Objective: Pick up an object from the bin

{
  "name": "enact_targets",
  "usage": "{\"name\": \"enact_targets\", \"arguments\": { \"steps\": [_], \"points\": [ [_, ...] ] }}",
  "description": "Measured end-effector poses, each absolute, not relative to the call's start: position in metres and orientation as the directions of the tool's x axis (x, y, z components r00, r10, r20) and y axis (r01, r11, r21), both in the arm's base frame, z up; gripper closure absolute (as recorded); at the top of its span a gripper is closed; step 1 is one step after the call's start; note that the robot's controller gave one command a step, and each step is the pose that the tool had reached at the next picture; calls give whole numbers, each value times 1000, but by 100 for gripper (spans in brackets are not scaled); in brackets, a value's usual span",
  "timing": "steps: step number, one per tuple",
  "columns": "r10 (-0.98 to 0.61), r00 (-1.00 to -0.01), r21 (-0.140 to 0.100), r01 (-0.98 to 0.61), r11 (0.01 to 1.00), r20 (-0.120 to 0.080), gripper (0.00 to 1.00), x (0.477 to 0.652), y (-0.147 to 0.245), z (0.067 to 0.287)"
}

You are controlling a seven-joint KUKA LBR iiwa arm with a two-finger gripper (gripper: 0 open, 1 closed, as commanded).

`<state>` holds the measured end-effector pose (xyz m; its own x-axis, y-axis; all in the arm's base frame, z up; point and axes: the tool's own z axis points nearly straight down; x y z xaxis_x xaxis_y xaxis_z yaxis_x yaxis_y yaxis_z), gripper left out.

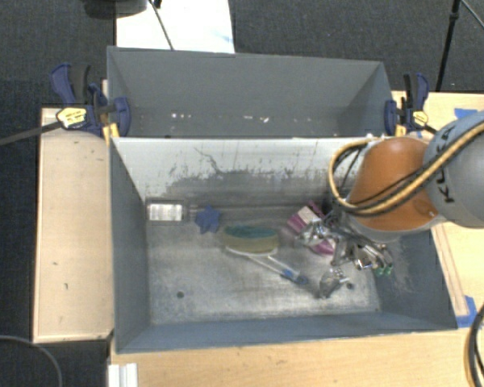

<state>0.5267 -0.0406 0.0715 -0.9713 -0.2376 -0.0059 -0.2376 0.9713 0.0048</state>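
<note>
The thin pale brush handle with a blue end (284, 271) is the thing nearest to the claw (332, 282). It lies slanted on the floor of the grey metal bin (226, 95), right of the middle, and its blue end points to the claw and stops just beside it. The claw is low over the floor in the right part of the bin. I cannot tell if it is open or closed, because its metal parts are crowded together under the wrist, and I see nothing that is clearly held in it. A small green thing (383, 270) sits just right of the claw, half hidden by the metal, and its kind is not clear. A pink and purple packet (305, 219) lies just beside the claw on its upper left, near the back wall; the print on it cannot be read. Left of the packet lies the brush's oval head with a greenish top (250, 235), at the far end of the handle. Further left are a small blue piece (208, 218) and a silvery cylinder (165, 212), both by the back wall. Above the claw, an orange cover (391, 180) with dark and yellow cables (363, 204) hides the wrist. The grey arm (472, 176) carries dark letters, of which only "KU" is readable; the rest is cut off.
</note>
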Motion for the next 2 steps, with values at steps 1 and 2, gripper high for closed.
{"name": "enact_targets", "arguments": {
  "steps": [1, 2],
  "points": [
    [-269, -963, 2, -269, 963, -11, 0, 588, 31, 88],
    [-162, -987, 0, -162, 987, -16, 0, 497, 8, 73]
  ]
}}
